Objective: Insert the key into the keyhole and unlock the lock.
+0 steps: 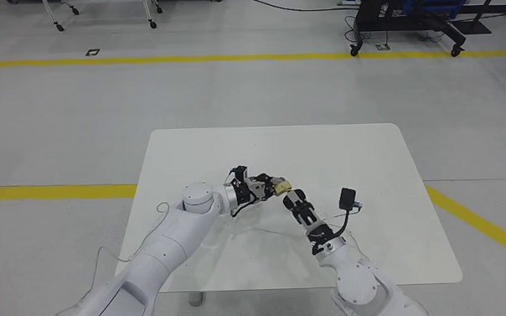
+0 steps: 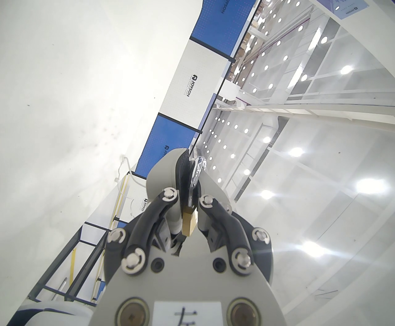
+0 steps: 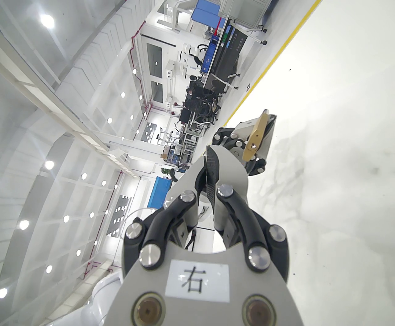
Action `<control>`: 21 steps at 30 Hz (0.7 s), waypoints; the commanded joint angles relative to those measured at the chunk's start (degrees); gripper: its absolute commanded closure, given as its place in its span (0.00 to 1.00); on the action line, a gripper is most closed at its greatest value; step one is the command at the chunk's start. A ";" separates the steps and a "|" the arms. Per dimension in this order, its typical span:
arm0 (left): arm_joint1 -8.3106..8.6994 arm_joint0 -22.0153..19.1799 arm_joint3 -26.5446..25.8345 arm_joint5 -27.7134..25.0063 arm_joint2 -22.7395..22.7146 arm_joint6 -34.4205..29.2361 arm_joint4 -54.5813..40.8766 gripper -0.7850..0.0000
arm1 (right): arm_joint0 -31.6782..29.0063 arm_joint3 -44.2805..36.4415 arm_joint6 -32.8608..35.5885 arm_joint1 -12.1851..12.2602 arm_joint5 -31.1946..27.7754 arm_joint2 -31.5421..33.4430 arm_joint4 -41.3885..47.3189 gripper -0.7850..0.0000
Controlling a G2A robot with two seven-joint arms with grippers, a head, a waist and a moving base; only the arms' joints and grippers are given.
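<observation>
Gripping the brass padlock [image 2: 189, 222], the left claw [image 2: 193, 168] is clenched on it. Just beside the padlock, the right claw [image 3: 207, 160] is pinched closed, contents unclear.

Left hand [image 2: 193, 169] clamped, right hand [image 3: 207, 165] closed

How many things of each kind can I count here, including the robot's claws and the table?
padlock: 1
grippers: 2 (left gripper, right gripper)
table: 1
Total: 4
</observation>
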 commanded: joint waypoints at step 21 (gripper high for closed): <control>0.61 2.74 -4.81 -0.15 -2.10 5.51 5.32 1.00 | -1.79 -3.74 -3.09 -1.55 14.54 -1.62 -3.02 1.00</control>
